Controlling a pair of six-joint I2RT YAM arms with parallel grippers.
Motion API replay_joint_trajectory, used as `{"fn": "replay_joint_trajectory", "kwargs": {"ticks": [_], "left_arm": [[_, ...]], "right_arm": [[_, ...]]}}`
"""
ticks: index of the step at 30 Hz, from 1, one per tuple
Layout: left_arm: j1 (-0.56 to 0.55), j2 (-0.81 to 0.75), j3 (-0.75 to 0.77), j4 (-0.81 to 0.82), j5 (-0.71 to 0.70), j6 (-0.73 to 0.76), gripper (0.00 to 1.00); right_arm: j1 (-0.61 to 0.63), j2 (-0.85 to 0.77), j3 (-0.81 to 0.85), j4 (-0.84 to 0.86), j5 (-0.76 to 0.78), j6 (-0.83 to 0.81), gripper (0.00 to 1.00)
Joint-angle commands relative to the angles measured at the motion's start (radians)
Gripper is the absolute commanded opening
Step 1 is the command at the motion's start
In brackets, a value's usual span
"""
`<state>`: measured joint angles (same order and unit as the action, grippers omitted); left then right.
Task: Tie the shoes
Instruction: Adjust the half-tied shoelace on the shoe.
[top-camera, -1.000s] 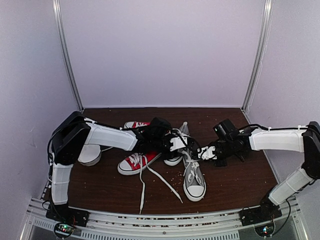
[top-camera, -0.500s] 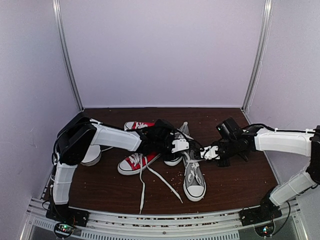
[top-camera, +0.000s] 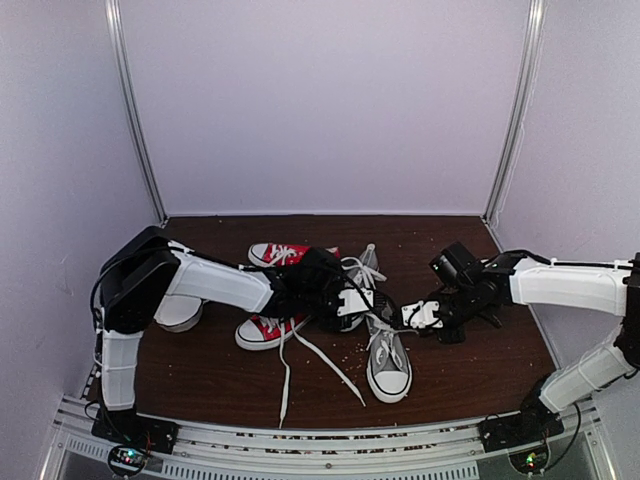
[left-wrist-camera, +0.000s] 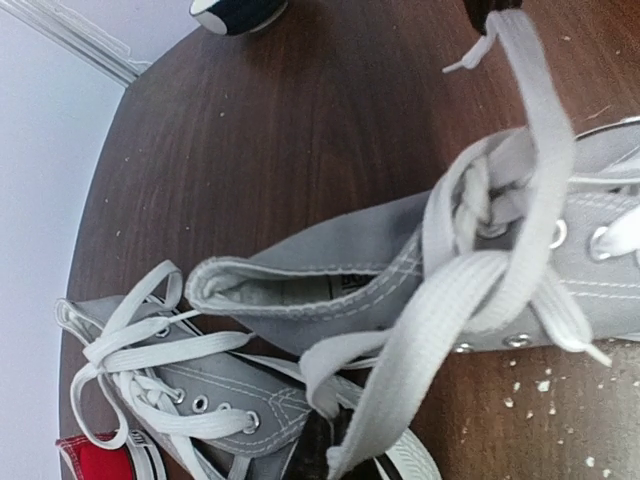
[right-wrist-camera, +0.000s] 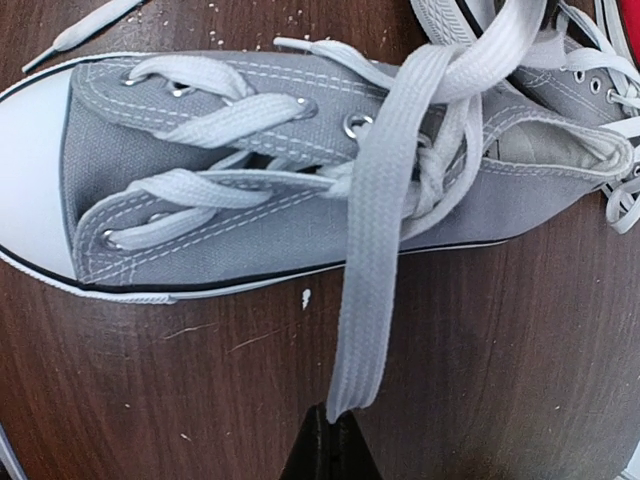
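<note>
The near grey shoe (top-camera: 388, 362) is laid mid-table (top-camera: 480, 370), toe toward the arms, with the far grey shoe (top-camera: 352, 280) just beside its heel. A first crossing (left-wrist-camera: 470, 195) is seen in its laces (right-wrist-camera: 370, 250) above the top eyelets. One end is pinched by the closed right gripper (right-wrist-camera: 330, 440); the other appears clamped by the left gripper (top-camera: 358, 300).

If the ends are drawn unevenly, the light shoe could be dragged or tipped. A short tail could also be pulled from the jaws and the crossing loosened.

The left fingertips are mostly cut off in the wrist view, so that grip is judged only from the taut lace. The red sneakers (top-camera: 268, 328) are partly covered by the left arm.
</note>
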<state>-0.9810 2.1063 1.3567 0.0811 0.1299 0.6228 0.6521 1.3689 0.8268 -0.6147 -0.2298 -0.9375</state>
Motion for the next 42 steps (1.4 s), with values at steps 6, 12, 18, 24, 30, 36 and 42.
{"fn": "replay_joint_trajectory", "kwargs": {"ticks": [6,12,18,24,30,36,42], "left_arm": [[-0.058,-0.141,-0.100,0.140,-0.002,0.021,0.00],[-0.107,-0.164,-0.137,0.143,-0.015,0.058,0.00],[-0.123,-0.211,-0.202,0.169,0.009,0.055,0.00],[-0.124,-0.212,-0.222,0.175,-0.010,0.046,0.00],[-0.124,-0.207,-0.233,0.174,-0.010,0.046,0.00],[-0.125,-0.206,-0.253,0.164,-0.032,0.051,0.00],[-0.125,-0.196,-0.249,0.168,-0.046,0.054,0.00]], "right_arm": [[0.037,-0.039,-0.017,-0.101,0.030,0.063,0.00],[0.046,-0.008,-0.009,-0.149,0.039,0.074,0.00],[0.046,-0.009,-0.031,-0.166,0.038,0.073,0.00],[0.042,-0.001,-0.033,-0.186,0.071,0.087,0.00],[0.038,-0.006,-0.034,-0.185,0.079,0.090,0.00],[0.003,0.002,-0.027,-0.172,0.092,0.098,0.00],[-0.043,0.032,0.026,-0.139,0.068,0.120,0.00]]}}
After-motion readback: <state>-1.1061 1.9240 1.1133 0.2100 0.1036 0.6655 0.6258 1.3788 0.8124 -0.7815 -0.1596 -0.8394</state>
